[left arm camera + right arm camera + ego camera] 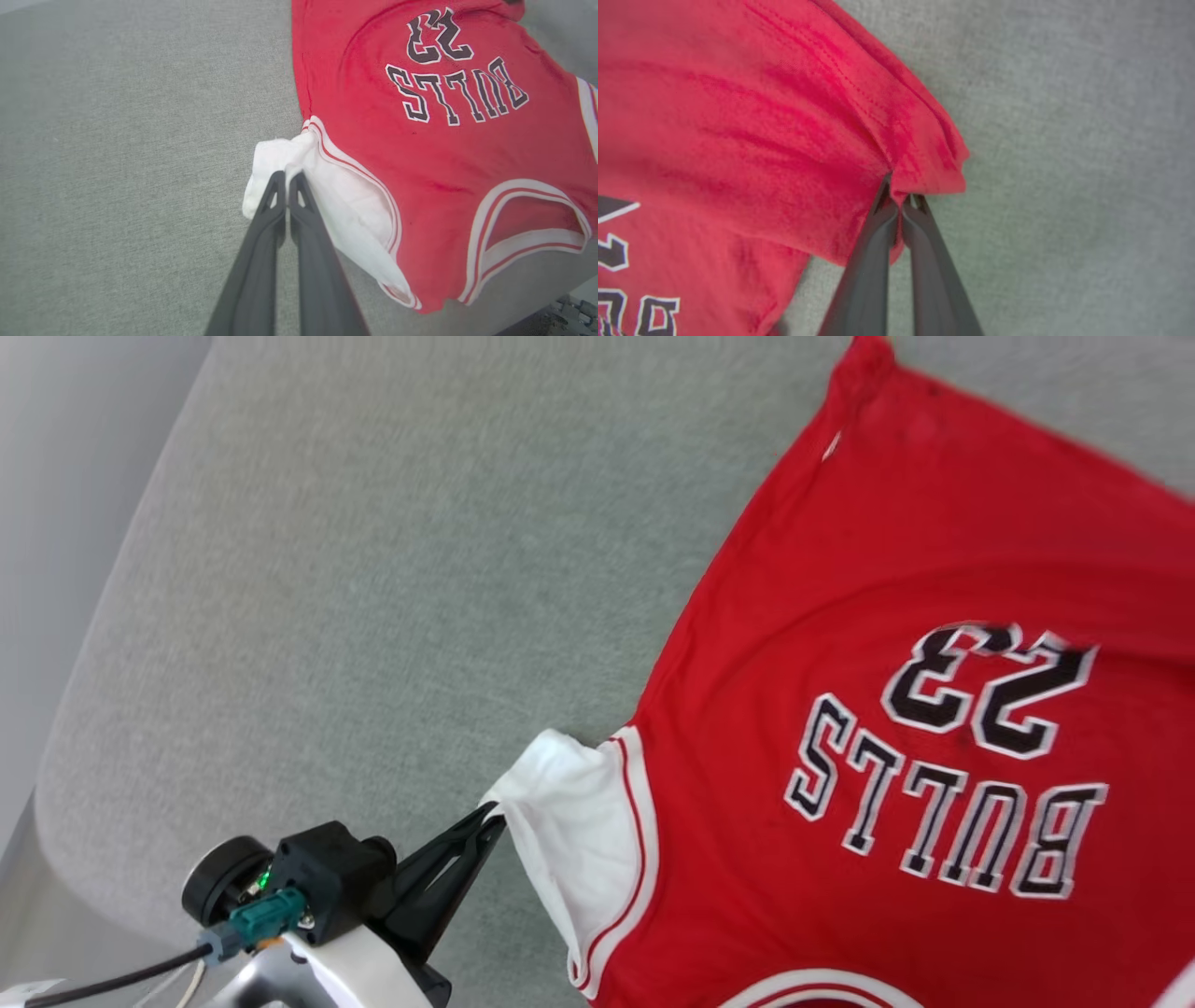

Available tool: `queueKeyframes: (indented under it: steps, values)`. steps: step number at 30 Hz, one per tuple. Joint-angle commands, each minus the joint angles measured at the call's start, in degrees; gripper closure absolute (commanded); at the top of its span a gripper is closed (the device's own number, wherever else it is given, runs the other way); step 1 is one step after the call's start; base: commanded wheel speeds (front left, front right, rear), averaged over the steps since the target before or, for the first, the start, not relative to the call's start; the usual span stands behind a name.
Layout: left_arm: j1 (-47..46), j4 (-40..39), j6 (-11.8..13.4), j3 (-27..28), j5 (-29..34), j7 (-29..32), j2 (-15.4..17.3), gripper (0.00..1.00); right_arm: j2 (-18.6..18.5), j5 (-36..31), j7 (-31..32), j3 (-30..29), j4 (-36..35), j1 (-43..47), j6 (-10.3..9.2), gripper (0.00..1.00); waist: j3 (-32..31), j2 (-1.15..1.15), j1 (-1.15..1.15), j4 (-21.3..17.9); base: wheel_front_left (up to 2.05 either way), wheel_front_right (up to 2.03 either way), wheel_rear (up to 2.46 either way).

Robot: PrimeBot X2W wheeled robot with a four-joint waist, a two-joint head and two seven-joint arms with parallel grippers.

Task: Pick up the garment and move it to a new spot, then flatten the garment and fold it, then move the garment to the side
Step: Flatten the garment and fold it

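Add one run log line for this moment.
left gripper: shut on white sleeve | right gripper: shut on red corner | garment: lying print-up on grey fabric surface

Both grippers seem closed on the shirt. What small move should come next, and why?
Probably lift both slightly together: the left gripper pinches the white sleeve, the right gripper a red corner, and the garment lies on the grey surface.
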Motion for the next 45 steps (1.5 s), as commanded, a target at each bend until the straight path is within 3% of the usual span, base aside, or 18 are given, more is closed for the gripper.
queueKeyframes:
  steps: [1,15,23,30,31,32,38,45]
  values:
    - [1.0,0.3,0.5,0.5,-1.0,-0.5,-0.4,1.00,1.3,1.4,-1.3,-1.2,-0.3,3.4,-0.03,1.00,-5.0,0.00,-0.01,-3.9,0.00,0.00,0.00]
    - [5.9,3.8,2.4,0.2,-1.5,-1.7,0.0,1.00,8.8,10.7,-5.3,-9.9,-13.9,30.8,-0.03,1.00,-15.9,0.00,-0.01,-12.0,0.00,0.00,0.00]
    - [7.3,4.7,3.6,0.5,-2.1,-2.7,-0.6,1.00,14.7,11.2,-8.7,-9.2,-23.2,43.9,-0.03,1.00,-18.4,0.00,-0.01,-14.7,0.00,0.00,0.00]
    - [7.6,5.4,4.4,0.5,-2.3,-3.4,-1.4,1.00,18.6,10.1,-13.4,-7.8,-22.5,50.2,-0.03,1.00,-19.9,0.00,-0.01,-14.8,0.00,0.00,0.00]
    - [7.5,5.4,4.4,0.3,-2.1,-3.4,-1.4,1.00,18.6,10.2,-14.1,-7.8,-22.3,50.8,-0.03,0.83,-19.9,0.00,-0.01,-14.7,0.00,0.00,0.00]
    - [7.4,5.3,4.4,0.2,-2.0,-3.3,-1.4,1.00,18.6,10.4,-14.7,-7.7,-22.2,51.2,-0.03,0.00,-19.9,0.00,-0.01,-14.5,0.00,0.00,0.00]
    - [6.4,4.6,4.8,0.1,-1.3,-3.6,-1.6,1.00,16.8,12.6,-16.4,-7.2,-23.5,48.5,-0.03,0.00,-19.0,0.00,-0.01,-13.6,0.00,0.00,0.00]
    - [5.6,3.3,4.6,-0.5,-0.7,-3.3,-1.7,1.00,14.2,15.8,-13.6,-5.4,-28.9,41.2,-0.03,0.00,-16.9,0.00,-0.01,-11.5,0.00,0.00,0.00]
